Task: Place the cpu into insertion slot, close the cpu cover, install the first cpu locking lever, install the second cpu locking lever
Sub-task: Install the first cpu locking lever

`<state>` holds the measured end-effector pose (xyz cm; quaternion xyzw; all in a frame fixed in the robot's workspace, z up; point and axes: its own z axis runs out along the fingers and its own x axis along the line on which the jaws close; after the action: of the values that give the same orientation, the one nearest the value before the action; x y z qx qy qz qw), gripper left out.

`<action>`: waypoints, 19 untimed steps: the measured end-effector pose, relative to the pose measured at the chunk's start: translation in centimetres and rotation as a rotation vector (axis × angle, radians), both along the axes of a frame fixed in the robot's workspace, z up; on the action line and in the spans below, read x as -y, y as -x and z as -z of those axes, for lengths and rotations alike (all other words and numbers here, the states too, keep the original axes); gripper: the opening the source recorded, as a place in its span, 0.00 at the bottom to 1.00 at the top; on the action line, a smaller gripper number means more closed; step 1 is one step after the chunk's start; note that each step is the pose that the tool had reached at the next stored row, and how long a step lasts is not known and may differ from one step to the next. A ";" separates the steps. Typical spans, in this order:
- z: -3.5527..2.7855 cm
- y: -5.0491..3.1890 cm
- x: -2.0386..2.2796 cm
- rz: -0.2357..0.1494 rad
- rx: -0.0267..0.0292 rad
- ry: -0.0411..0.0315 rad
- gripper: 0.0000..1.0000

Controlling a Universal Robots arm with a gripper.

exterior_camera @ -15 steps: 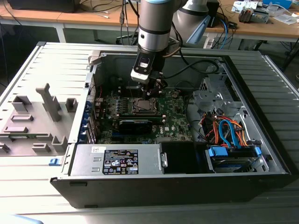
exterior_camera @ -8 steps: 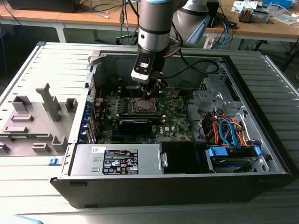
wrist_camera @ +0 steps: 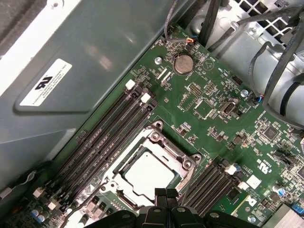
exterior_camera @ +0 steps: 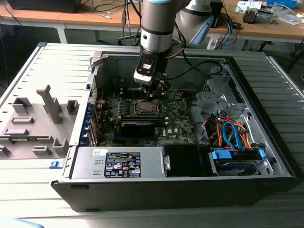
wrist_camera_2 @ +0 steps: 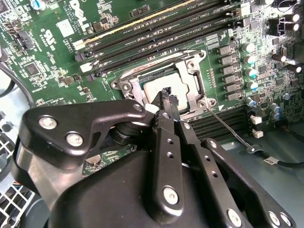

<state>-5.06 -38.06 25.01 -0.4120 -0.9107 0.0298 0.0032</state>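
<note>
- The gripper (wrist_camera_2: pixel 167 93) is hanging straight above the processor socket, its two black fingers pressed together at the tips and gripping nothing.
- In the first wrist view the fingertips (wrist_camera: pixel 161 193) are poised just over one edge of the socket, clear of the metal below.
- The cpu (wrist_camera: pixel 145 173) is lying flat in the insertion slot (exterior_camera: pixel 145 107), silvery top facing up.
- The cpu cover (wrist_camera: pixel 173 147) is lying down around the chip, framing it on all sides with the chip showing through its cut-out.
- A thin metal locking lever (wrist_camera_2: pixel 230 128) is running out from one corner of the socket and ending in a hook beyond the frame; I cannot tell whether it is latched.
- Long black memory slots (wrist_camera: pixel 109 137) are running just beside the socket.
- The green motherboard (wrist_camera: pixel 213 118) is spreading out around them, a round coin cell (wrist_camera: pixel 183 64) sitting well apart from the socket.
- In the exterior view the arm (exterior_camera: pixel 159 23) is reaching down into the open computer case (exterior_camera: pixel 266 90).
- The grey power supply (exterior_camera: pixel 118 164) is sitting along the case's near side, and blue and orange cables (exterior_camera: pixel 230 133) are bunching towards the exterior view's right.
- A grey holder tray (exterior_camera: pixel 38 118) is resting outside the case on the exterior view's left.
</note>
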 end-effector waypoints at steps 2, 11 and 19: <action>0.00 0.00 0.00 -0.003 0.0000 0.0000 0.11; 0.00 0.00 0.00 -0.015 0.0000 0.0000 0.11; 0.00 0.00 0.00 -0.028 0.0000 0.0000 0.11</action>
<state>-5.06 -38.06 25.01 -0.3992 -0.9164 0.0299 0.0028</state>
